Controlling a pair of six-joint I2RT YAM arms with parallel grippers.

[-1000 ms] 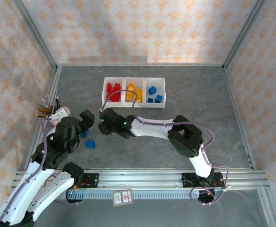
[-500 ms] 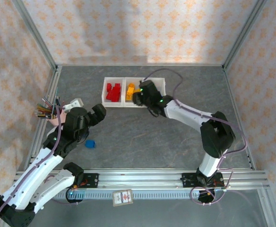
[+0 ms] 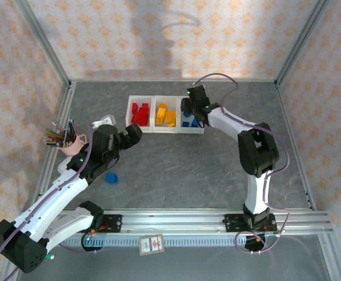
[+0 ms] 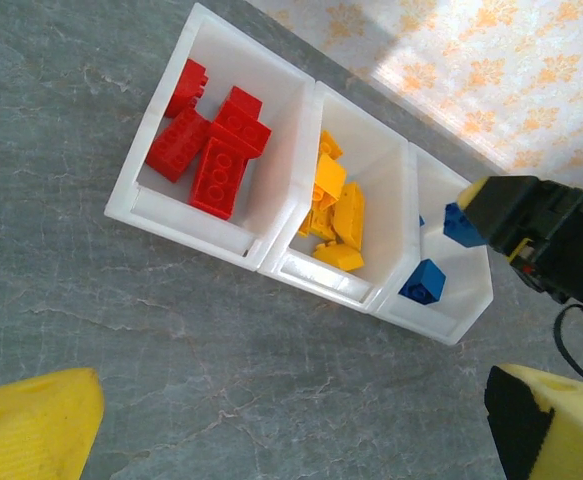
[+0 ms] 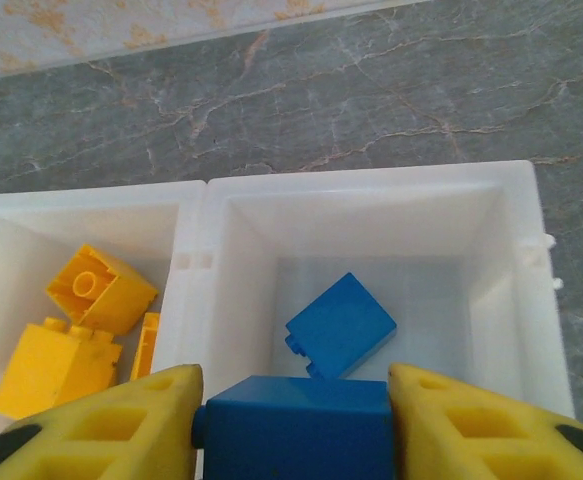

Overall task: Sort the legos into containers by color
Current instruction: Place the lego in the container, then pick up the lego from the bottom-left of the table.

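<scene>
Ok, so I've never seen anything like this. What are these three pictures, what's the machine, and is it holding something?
You are looking at two robot arms bolted at the near edge of a grey table. Each ends in a two-finger gripper. The wide picture comes from a camera above and behind the arms. The other two come from cameras on the wrists, so the yellow shapes along their bottom edges are the fingers themselves.

On the table is a row of three white bins holding red bricks, yellow bricks and blue bricks. A loose blue brick lies near the left arm, and a pink cup of pens stands at the left edge.

The right gripper hangs over the blue bin with a blue brick between its fingers. The left gripper is open and empty.
</scene>
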